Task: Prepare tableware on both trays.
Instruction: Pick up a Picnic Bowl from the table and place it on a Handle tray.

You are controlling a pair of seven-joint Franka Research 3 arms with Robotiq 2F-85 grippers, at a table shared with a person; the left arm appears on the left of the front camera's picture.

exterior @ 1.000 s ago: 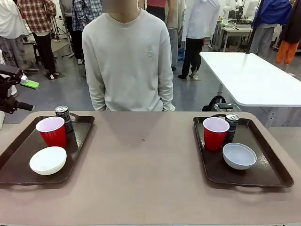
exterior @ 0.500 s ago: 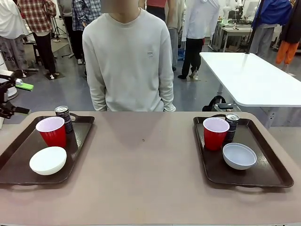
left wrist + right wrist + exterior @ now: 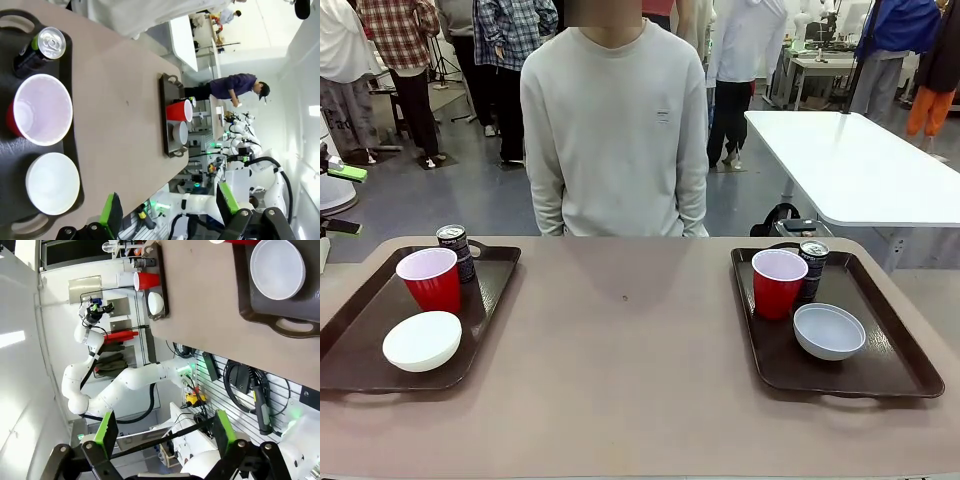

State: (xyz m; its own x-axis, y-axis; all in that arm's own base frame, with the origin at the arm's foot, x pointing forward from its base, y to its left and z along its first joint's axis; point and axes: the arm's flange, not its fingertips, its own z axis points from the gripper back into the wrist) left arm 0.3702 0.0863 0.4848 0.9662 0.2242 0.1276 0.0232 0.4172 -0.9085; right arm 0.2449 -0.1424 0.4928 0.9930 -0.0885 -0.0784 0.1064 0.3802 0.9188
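Left arm has pulled back toward left picture edge since a second ago; person has shifted slightly right. Both sets look complete, task judged near done.

Left dark brown rectangular plastic tray (image 3: 350,345): red plastic cup (image 3: 430,279), slim dark can with silver top (image 3: 454,250) just behind, small round white bowl (image 3: 422,340) nearer robot.

Right matching tray (image 3: 885,372): second red cup (image 3: 778,283), second can (image 3: 812,266), second white bowl (image 3: 829,331).

Left gripper (image 3: 167,212) fingers apart, empty, above left tray. Right gripper (image 3: 162,427) fingers apart, empty.

Right can partly hidden behind cup; can print unreadable.
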